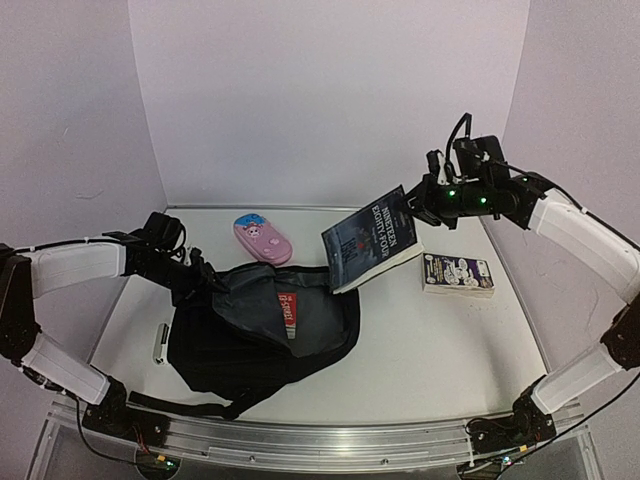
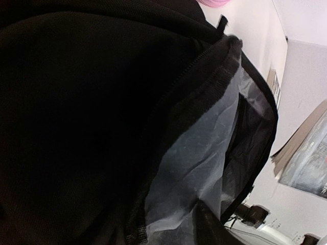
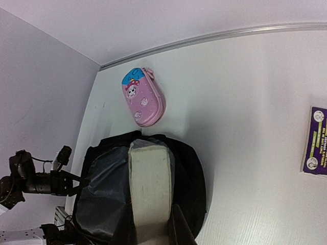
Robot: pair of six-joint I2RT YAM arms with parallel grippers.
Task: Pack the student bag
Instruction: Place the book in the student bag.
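Note:
The student bag (image 1: 250, 345) is a black backpack lying at the centre left, its mouth open and showing grey lining (image 1: 245, 300) and a red book. My left gripper (image 1: 203, 275) is shut on the bag's upper left rim and holds the mouth open. In the left wrist view black fabric (image 2: 76, 117) and lining (image 2: 204, 153) fill the frame. My right gripper (image 1: 422, 205) is shut on a dark paperback book (image 1: 368, 240), tilted over the bag's right rim. In the right wrist view its pale page edge (image 3: 149, 184) sits between the fingers (image 3: 180, 229), above the bag (image 3: 194, 178).
A pink pencil case (image 1: 262, 238) lies behind the bag, also in the right wrist view (image 3: 143, 97). Another, purple-covered book (image 1: 458, 273) lies flat to the right. A small pale object (image 1: 160, 343) lies left of the bag. White walls enclose the table.

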